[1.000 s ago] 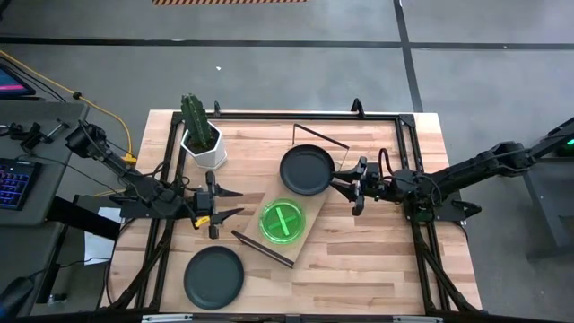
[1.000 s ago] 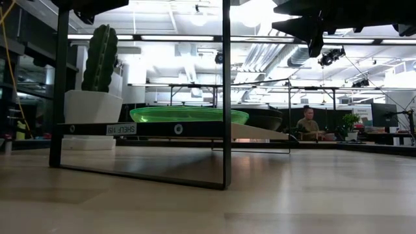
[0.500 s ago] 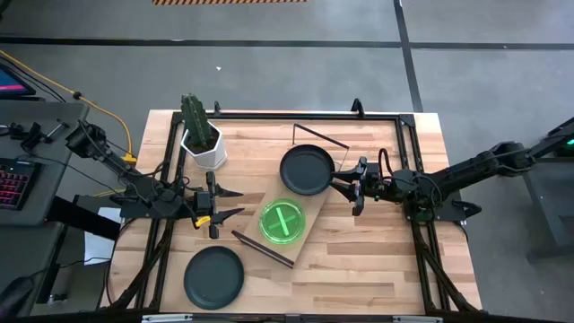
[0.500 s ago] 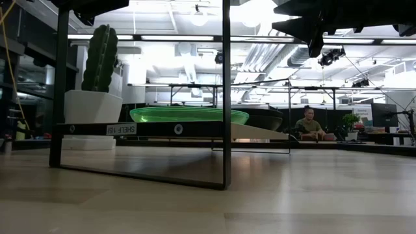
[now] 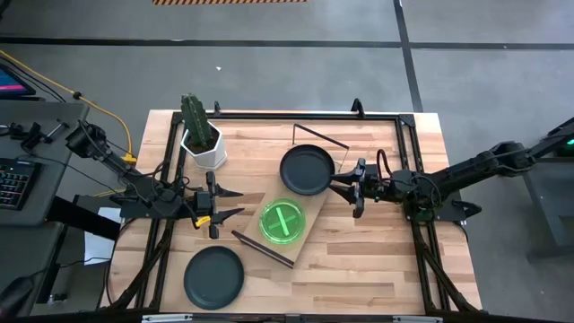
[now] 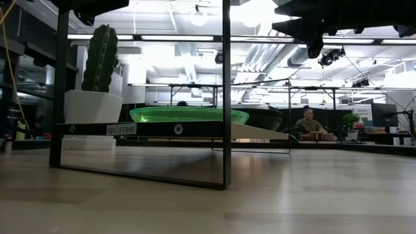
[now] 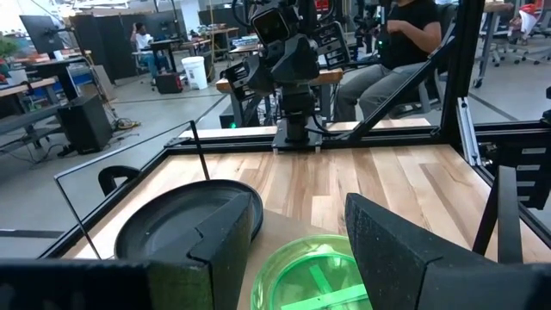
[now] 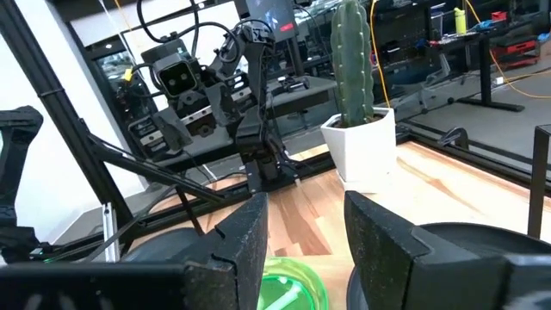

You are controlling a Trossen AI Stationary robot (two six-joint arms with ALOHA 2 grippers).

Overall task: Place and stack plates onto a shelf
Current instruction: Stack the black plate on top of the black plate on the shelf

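The shelf (image 5: 312,208) lies aslant mid-table, a light plank on black legs. On its far end rests a black plate (image 5: 306,170), and on its near end a green plate (image 5: 282,221). Another black plate (image 5: 214,276) lies flat on the table near the left front. My left gripper (image 5: 240,202) hovers open, left of the shelf; the left wrist view shows the black plate (image 7: 189,228) and green plate (image 7: 314,275) past its fingers. My right gripper (image 5: 334,189) is open just right of the shelf's black plate.
A white pot with a cactus (image 5: 203,135) stands at the far left of the table. A black metal frame (image 5: 404,117) runs along the table edges. Bare wood lies right of the shelf and along the near edge. People sit beyond the table (image 6: 309,123).
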